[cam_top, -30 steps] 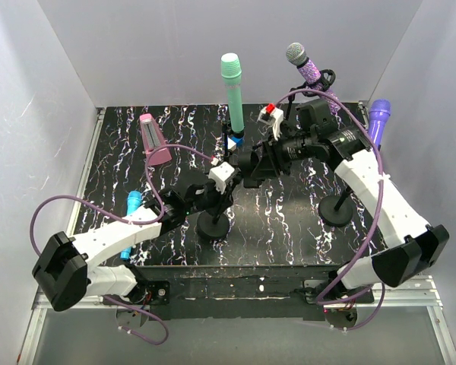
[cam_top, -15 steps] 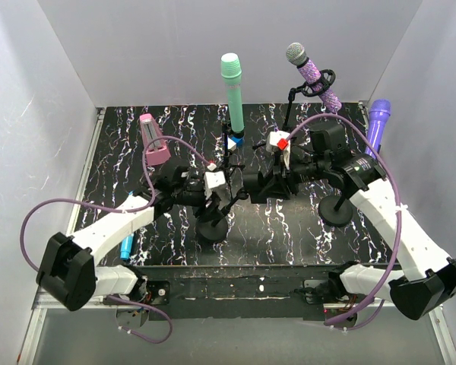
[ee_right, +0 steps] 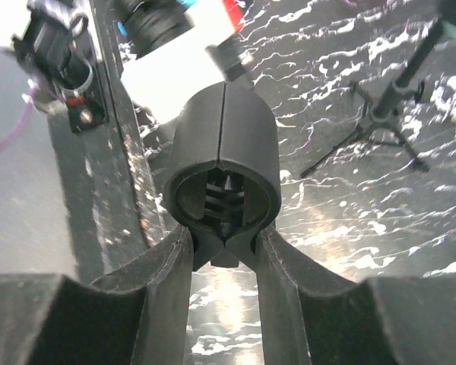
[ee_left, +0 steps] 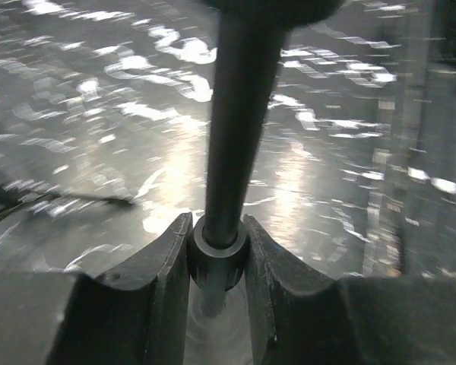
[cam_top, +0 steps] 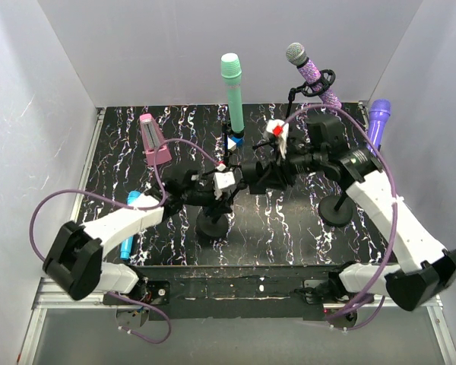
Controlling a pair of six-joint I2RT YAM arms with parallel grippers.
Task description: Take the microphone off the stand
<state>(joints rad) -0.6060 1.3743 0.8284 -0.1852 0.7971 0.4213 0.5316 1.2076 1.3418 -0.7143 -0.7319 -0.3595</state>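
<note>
a: where is the microphone clip?
b: the black microphone (ee_right: 224, 137) clip is up off the table (cam_top: 289, 228), over its middle, between the two arms. the right wrist camera looks at it end-on: a round barrel with a seam down the middle.
a: what is the right gripper (ee_right: 223, 232) doing?
b: it is pinching that barrel, with one finger pressed against each side of its lower half.
a: and the left gripper (ee_left: 216, 228)?
b: it is clamped on the pole (ee_left: 235, 114) of the stand (cam_top: 213, 222). the fingers (ee_left: 163, 266) hug a collar (ee_left: 216, 255) on the pole. the stand's round foot rests on the table, near the front edge.
a: is the microphone clip off the stand?
b: i cannot tell. from above everything there is black on black, and neither wrist camera shows where the two meet.
a: what else is on the table?
b: a green microphone (cam_top: 230, 76) stands upright behind the middle. a glittery purple microphone (cam_top: 310, 70) with a grey head tilts at the back right. a plain purple microphone (cam_top: 378, 118) is at the right edge, and a pink microphone (cam_top: 153, 138) is at the back left. a blue microphone (cam_top: 131, 201) lies beside the left arm, partly hidden by it.
</note>
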